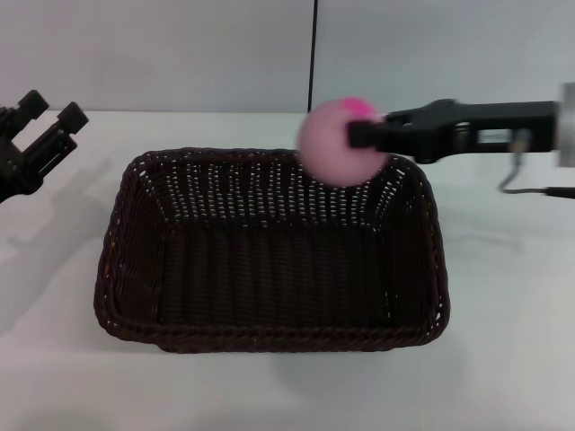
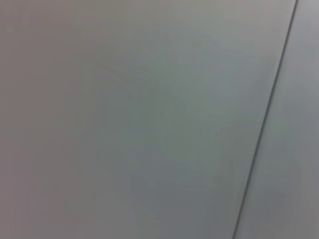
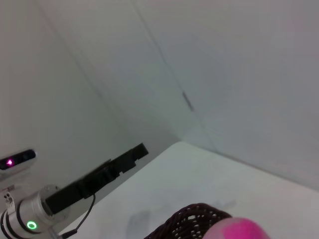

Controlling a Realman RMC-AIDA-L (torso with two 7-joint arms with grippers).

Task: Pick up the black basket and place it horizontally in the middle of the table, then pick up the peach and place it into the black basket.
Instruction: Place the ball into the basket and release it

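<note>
The black basket [image 1: 269, 337] stands lengthwise across the middle of the white table [image 1: 503, 296]. Its inside holds nothing. My right gripper [image 1: 357, 136] reaches in from the right and is shut on the pink peach [image 1: 331, 144], holding it in the air over the basket's far right corner. The peach's magenta spot faces up. In the right wrist view the peach [image 3: 239, 230] and a bit of the basket rim [image 3: 192, 219] show at the picture's edge. My left gripper [image 1: 52, 109] is open and empty, raised at the far left of the table, apart from the basket.
A grey wall with a dark vertical seam [image 1: 314, 54] stands behind the table. A thin cable [image 1: 539, 190] hangs from my right arm at the far right. The left wrist view shows only the wall and its seam [image 2: 269, 109].
</note>
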